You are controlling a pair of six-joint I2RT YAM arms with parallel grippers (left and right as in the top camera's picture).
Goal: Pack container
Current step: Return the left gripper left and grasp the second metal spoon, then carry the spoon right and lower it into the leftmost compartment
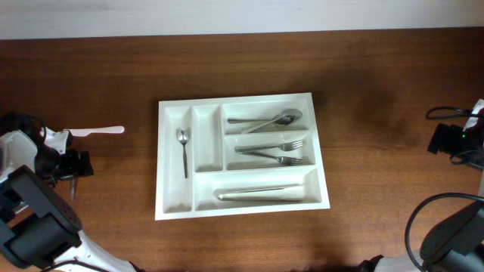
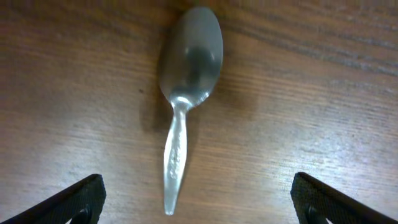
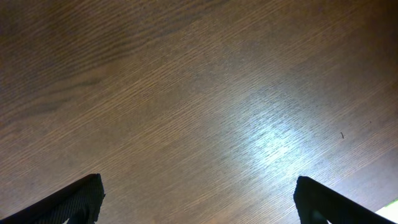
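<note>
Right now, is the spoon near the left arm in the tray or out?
Out: the spoon lies on bare table before the left gripper.

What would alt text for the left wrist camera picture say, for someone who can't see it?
A metal spoon lies flat on a dark wooden table, bowl toward the top of the picture and handle pointing down. The two black fingertips of the left gripper show in the bottom corners, wide apart and touching nothing.
</note>
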